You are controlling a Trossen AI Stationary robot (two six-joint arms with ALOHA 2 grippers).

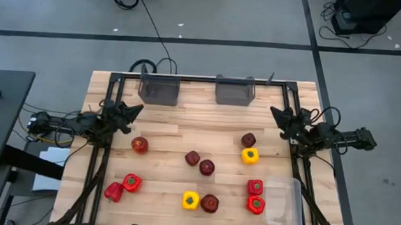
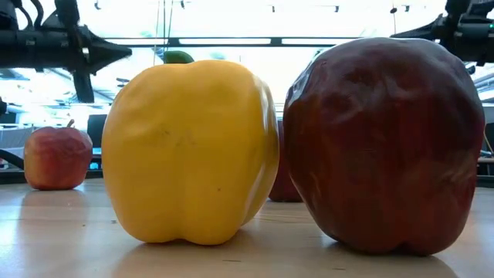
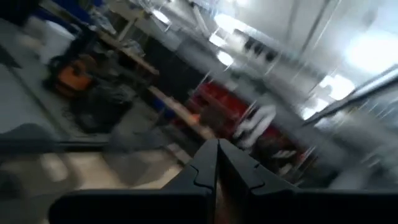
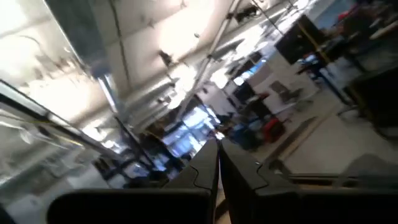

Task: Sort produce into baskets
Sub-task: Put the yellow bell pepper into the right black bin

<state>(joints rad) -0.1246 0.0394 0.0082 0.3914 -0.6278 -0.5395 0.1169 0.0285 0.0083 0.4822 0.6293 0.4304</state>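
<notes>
Both grippers are raised off the table with fingers pressed together and holding nothing: the left gripper (image 1: 136, 109) at the left edge, the right gripper (image 1: 276, 115) at the right edge. Two dark grey see-through rectangular bins (image 1: 159, 90) (image 1: 234, 91) stand at the far edge; one clear rounded-corner plastic tray (image 1: 293, 217) sits at the near right corner. All three appear to hold no produce. Dark red round apples (image 1: 206, 166), bright red green-stemmed bell peppers (image 1: 132, 182) and yellow bell peppers (image 1: 249, 155) lie scattered on the light wooden tabletop (image 1: 185, 132). Apples are probably firm, smooth and prone to rolling; grip across the widest girth. Peppers are likely light and hollow; pinch the lobed body, not the stem.
</notes>
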